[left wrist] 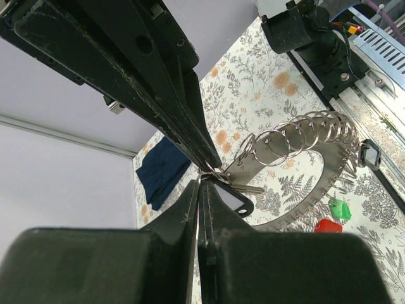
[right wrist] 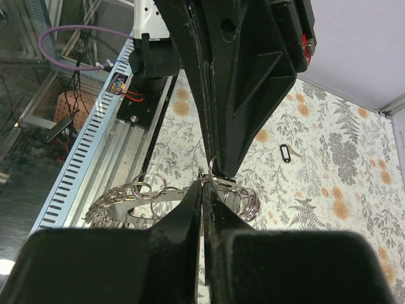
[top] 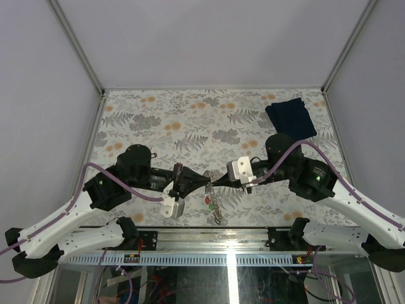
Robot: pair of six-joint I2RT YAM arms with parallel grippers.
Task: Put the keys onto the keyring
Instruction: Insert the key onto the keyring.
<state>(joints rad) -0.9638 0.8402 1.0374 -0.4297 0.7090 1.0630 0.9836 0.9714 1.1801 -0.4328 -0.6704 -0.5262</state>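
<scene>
The keyring (left wrist: 304, 136) is a curved silvery strip strung with several split rings, carrying a green tag (left wrist: 340, 209) and a red tag (left wrist: 326, 225). It hangs between my two grippers above the near table edge, and is seen as the keyring (top: 214, 206) from above. My left gripper (left wrist: 201, 180) is shut, pinching the small ring of a black-headed key (left wrist: 243, 197) at its tip. My right gripper (right wrist: 204, 185) is shut on a split ring of the keyring (right wrist: 136, 193). The two gripper tips meet nose to nose, left gripper (top: 209, 183) against right gripper (top: 220, 181). Another black-headed key (right wrist: 286, 152) lies loose on the table.
A dark blue folded cloth (top: 291, 117) lies at the far right of the floral table (top: 190, 120). The metal rail (top: 221, 237) with the arm bases runs along the near edge, just below the hanging keyring. Grey walls close in the sides.
</scene>
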